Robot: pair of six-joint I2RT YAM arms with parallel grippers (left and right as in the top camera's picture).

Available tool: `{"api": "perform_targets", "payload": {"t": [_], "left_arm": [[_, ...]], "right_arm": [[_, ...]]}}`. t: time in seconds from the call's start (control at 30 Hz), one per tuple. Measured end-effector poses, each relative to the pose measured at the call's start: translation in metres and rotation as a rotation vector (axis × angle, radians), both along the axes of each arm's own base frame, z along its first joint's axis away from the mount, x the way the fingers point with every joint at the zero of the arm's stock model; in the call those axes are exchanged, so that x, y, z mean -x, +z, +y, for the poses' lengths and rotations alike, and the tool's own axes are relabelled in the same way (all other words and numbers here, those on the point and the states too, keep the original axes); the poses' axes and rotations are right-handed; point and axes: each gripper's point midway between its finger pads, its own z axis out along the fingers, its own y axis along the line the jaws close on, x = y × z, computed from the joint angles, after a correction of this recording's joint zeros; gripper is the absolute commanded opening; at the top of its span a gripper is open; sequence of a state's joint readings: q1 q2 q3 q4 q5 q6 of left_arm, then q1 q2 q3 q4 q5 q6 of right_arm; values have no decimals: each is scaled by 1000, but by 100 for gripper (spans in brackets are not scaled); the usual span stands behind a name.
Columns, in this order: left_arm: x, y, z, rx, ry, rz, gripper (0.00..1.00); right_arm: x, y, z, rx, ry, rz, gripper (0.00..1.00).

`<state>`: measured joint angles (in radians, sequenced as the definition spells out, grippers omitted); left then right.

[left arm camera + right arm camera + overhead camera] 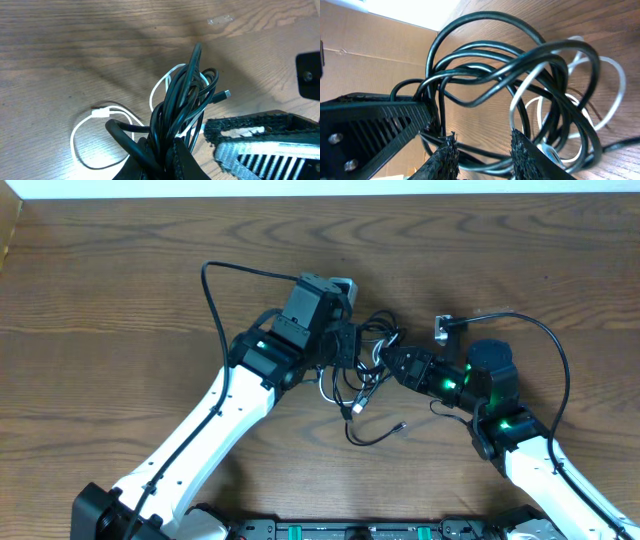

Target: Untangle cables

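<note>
Left tool [162,162], arm reaching inward, clamps thin tangled black and white cables [186,95]; right tool [482,157] stands parted around one strand.

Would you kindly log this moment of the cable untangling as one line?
task: untangling | left pincer: shut on cables | right pincer: open, at the cables

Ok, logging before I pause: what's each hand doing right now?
Left hand: closed on the cables.
Right hand: open, straddling strands, not clamping.
</note>
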<state>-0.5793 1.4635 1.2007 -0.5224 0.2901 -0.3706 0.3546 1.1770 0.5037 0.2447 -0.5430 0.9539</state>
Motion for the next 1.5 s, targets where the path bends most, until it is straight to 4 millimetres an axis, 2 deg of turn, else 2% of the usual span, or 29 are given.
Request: {"api": "perform_targets", "payload": {"t": [0.2, 0.47, 0.7, 1.07, 1.33, 1.43, 1.47, 1.5], "left_arm": [[7, 0, -8, 1, -26, 0, 8], [7, 0, -9, 3, -30, 2, 8], [8, 0, -10, 7, -34, 5, 8], [12, 2, -14, 41, -41, 31, 7], [15, 3, -17, 58, -55, 43, 8], [16, 3, -18, 62, -59, 46, 8], [16, 3, -18, 62, -59, 46, 8], [16, 3, -18, 63, -60, 46, 7]], "right_arm": [[-1, -3, 1, 24, -25, -2, 31], [1, -21, -7, 80, -61, 53, 29], [-2, -22, -10, 98, -84, 48, 32], [-10, -36, -15, 130, -126, 65, 27], [-14, -37, -16, 133, -142, 60, 26], [-14, -40, -19, 146, -152, 71, 10], [-14, -41, -20, 148, -159, 77, 2], [-14, -42, -20, 152, -163, 79, 1]]}}
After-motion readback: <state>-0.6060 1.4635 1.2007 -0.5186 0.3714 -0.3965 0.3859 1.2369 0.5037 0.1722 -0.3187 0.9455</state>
